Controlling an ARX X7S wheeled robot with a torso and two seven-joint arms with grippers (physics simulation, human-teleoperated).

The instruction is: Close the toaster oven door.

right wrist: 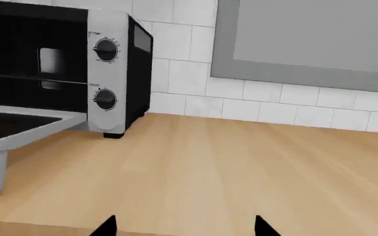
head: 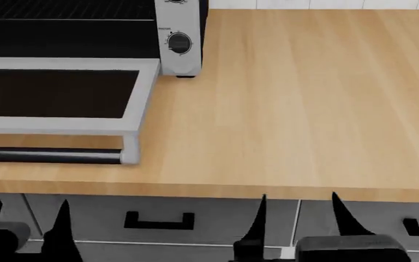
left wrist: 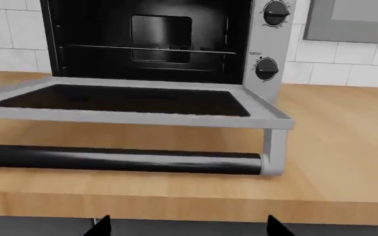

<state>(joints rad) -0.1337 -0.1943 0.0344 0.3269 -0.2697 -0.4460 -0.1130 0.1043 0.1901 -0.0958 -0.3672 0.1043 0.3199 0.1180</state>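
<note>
The silver-grey toaster oven [left wrist: 267,29] stands on the wooden counter against the tiled wall, with two black dials and a wire rack in its black interior. It also shows in the head view [head: 180,43] and the right wrist view [right wrist: 110,73]. The toaster oven door [left wrist: 136,105] hangs open and lies flat over the counter, its black bar handle [left wrist: 123,160] near the counter's front edge. The door shows in the head view [head: 64,98] at the left. My left gripper [left wrist: 185,227] is open and empty, below the counter edge in front of the handle. My right gripper [right wrist: 183,227] is open and empty, right of the oven.
The wooden counter [head: 304,109] runs wide to the right of the oven. Grey cabinet drawers with black handles [head: 159,221] sit under its front edge, behind both grippers. A grey-framed panel [right wrist: 307,44] hangs on the white tiled wall.
</note>
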